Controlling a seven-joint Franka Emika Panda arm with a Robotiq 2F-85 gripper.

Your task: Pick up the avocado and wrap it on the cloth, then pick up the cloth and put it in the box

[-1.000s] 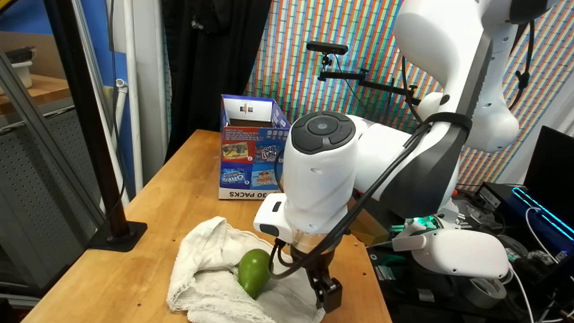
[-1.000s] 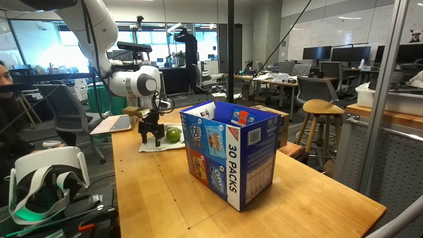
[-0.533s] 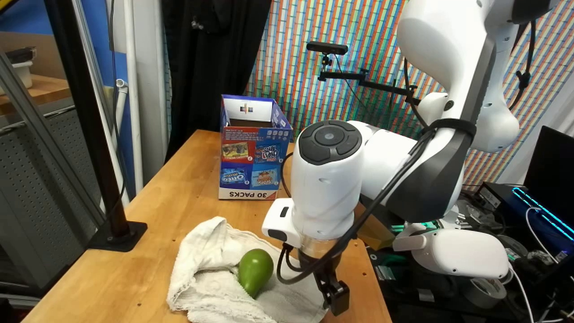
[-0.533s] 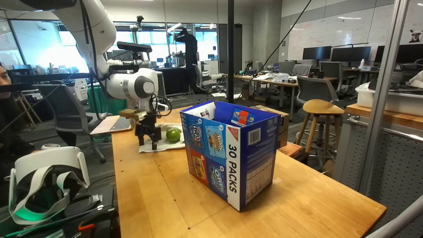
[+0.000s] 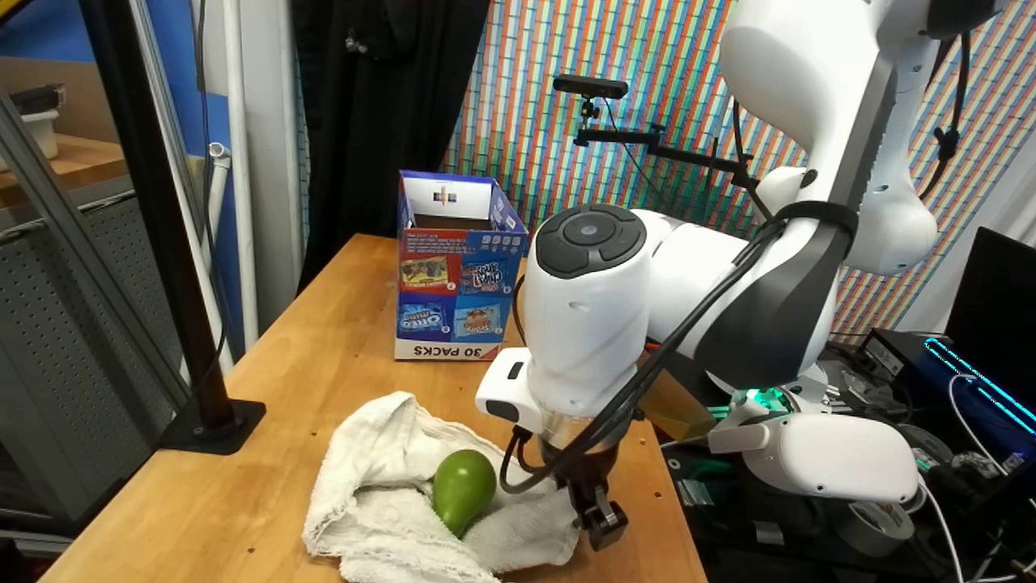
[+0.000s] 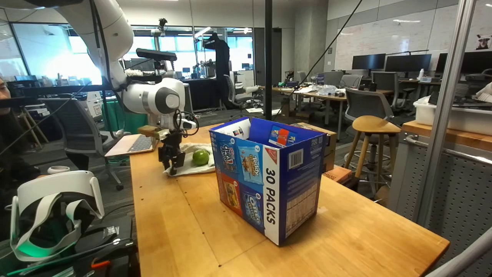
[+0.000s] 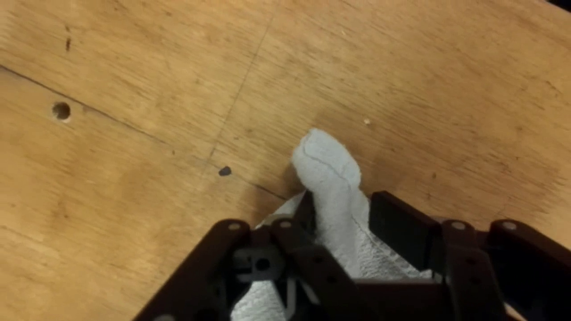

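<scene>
Wrapping seems the step in hand: my black gripper (image 7: pixel 341 205), jaws narrow, straddles a corner of the wrinkled off-white cloth (image 5: pixel 396 514), whether gripped I cannot tell, and should next fold it over the smooth green pear-shaped avocado (image 5: pixel 464 492) resting on that cloth.

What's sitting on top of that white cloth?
A green avocado lies on the cloth, next to a fold in it. The patch right beneath the avocado is covered, so I can't see it. Anything inside the folds would be hidden too.
</scene>
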